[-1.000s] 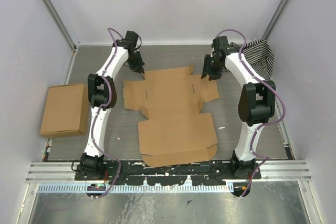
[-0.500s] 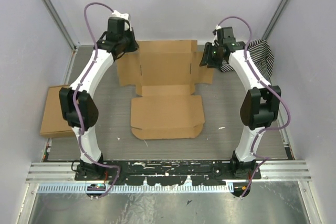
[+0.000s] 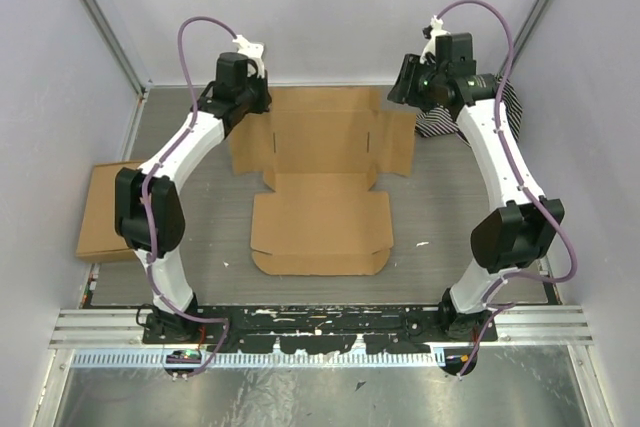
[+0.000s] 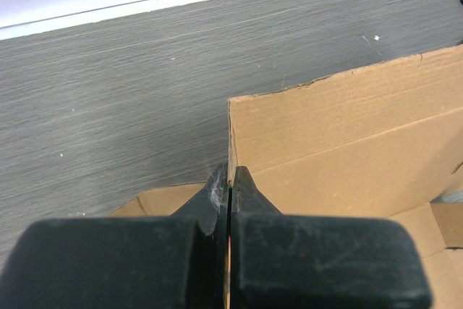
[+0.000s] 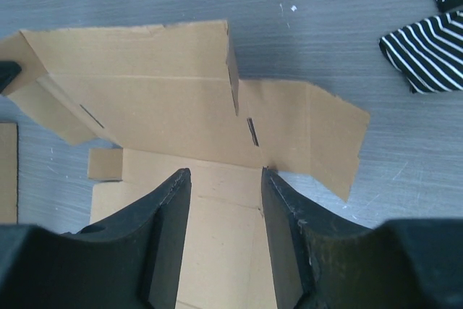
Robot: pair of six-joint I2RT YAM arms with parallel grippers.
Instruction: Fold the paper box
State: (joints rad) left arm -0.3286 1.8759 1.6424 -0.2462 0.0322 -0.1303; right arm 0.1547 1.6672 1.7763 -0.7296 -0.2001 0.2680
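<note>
The paper box (image 3: pixel 320 197) lies unfolded in the middle of the table, its far panel tilted up. My left gripper (image 3: pixel 258 107) is shut on the left edge of that raised far panel. In the left wrist view the fingertips (image 4: pixel 230 180) pinch the cardboard edge of the box (image 4: pixel 347 142). My right gripper (image 3: pixel 403 82) is open and empty, above the box's far right flap. In the right wrist view its open gripper (image 5: pixel 224 179) looks down on the box (image 5: pixel 145 92), not touching it.
A narrower brown cardboard piece (image 3: pixel 110 212) lies at the left wall. A black-and-white striped cloth (image 3: pixel 437 125) lies at the far right, also in the right wrist view (image 5: pixel 427 48). Walls enclose the table on three sides.
The box was pulled toward the far wall and squared up, its far panel raised by the left gripper. The right gripper rose away from the right flap.
</note>
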